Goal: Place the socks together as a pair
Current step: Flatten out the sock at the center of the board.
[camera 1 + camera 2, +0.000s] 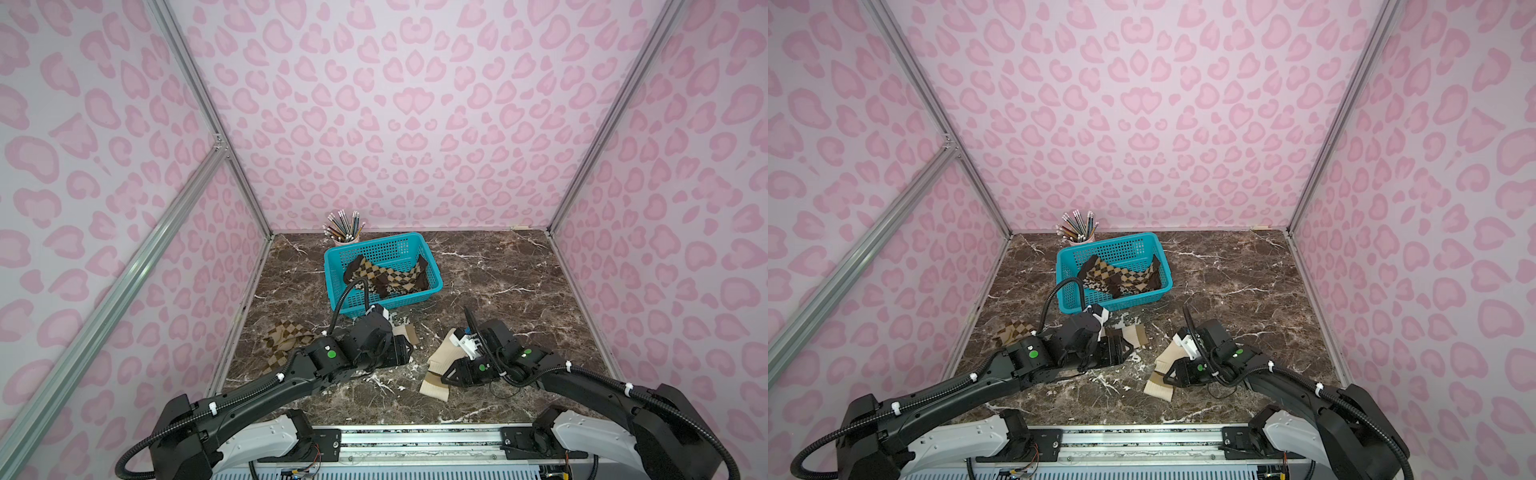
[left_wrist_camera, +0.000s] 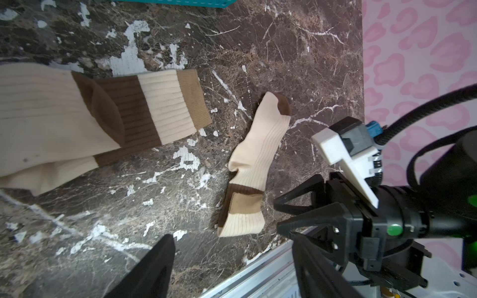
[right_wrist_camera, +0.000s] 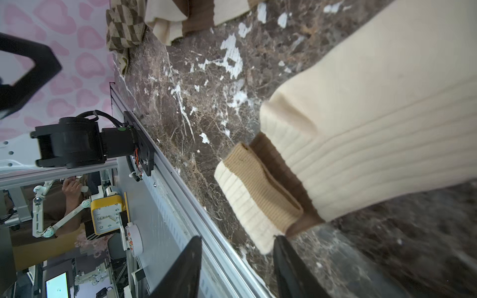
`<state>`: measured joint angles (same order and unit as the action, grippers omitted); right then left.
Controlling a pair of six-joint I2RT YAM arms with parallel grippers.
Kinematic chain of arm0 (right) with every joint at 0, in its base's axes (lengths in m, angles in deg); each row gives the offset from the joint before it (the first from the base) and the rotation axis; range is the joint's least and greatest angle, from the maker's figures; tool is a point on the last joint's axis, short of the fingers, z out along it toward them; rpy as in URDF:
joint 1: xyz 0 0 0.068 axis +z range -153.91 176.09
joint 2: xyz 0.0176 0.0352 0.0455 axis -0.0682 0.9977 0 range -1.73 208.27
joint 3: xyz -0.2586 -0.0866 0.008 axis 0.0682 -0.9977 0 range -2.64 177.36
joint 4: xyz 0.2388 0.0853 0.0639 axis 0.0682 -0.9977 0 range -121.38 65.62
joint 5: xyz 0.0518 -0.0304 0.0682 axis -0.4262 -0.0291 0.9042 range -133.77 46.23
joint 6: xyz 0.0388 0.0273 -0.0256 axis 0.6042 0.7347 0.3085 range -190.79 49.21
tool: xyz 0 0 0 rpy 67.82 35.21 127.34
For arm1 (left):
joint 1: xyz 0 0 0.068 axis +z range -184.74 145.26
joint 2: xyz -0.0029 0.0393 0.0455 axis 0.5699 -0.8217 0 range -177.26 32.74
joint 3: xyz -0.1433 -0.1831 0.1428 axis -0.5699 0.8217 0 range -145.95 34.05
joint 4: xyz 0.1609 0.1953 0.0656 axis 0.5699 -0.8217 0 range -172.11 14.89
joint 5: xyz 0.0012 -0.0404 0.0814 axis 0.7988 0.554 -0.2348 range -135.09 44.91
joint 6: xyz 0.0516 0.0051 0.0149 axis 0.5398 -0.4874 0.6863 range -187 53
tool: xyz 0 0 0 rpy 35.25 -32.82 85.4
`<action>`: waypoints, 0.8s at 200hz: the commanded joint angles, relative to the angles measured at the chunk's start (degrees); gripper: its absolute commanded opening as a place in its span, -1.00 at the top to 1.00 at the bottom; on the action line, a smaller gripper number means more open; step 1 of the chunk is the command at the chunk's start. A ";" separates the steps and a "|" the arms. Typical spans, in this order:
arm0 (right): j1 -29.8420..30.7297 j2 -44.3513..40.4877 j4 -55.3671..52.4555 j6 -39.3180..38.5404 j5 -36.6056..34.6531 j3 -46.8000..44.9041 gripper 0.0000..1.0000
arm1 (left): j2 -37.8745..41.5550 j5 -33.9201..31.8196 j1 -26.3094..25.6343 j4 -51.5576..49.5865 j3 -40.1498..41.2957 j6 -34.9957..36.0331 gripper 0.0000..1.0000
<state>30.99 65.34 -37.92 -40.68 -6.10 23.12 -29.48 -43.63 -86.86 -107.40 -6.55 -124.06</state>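
Two cream ribbed socks with brown bands lie apart on the marble table. One [image 1: 409, 332] [image 2: 51, 116] lies beside my left gripper [image 1: 409, 353] [image 2: 232, 271], which is open with nothing between its fingers. The other [image 1: 444, 359] [image 2: 255, 160] [image 3: 361, 129] lies crumpled in front of my right gripper [image 1: 446, 376] [image 3: 237, 268]. That gripper is open too, and the sock's cuff touches the tip of one finger. An olive-beige check sock [image 1: 286, 340] [image 3: 124, 25] lies at the table's left edge. Brown-tan argyle socks [image 1: 390, 276] lie in the basket.
The teal plastic basket [image 1: 332, 266] [image 1: 1065, 266] stands behind my left gripper. A pink cup of pencils [image 1: 345, 230] is at the back wall. Pink patterned walls enclose the table on three sides, and a metal rail [image 1: 415, 436] runs along its front edge.
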 commanded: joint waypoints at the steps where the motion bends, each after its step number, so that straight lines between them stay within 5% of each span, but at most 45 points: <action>1: 0.83 2.66 0.56 -1.96 -2.95 1.02 0.08 | 1.92 -1.14 0.09 1.82 1.17 -1.19 -0.50; 160: 4.97 10.94 4.75 -2.52 -5.79 3.43 0.47 | 9.47 -4.00 0.17 -1.89 4.34 -4.13 -0.50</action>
<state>35.16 75.50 -35.50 -43.17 -12.18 25.81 -20.47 -46.67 -86.73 -109.54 -2.50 -128.10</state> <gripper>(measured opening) 0.306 0.748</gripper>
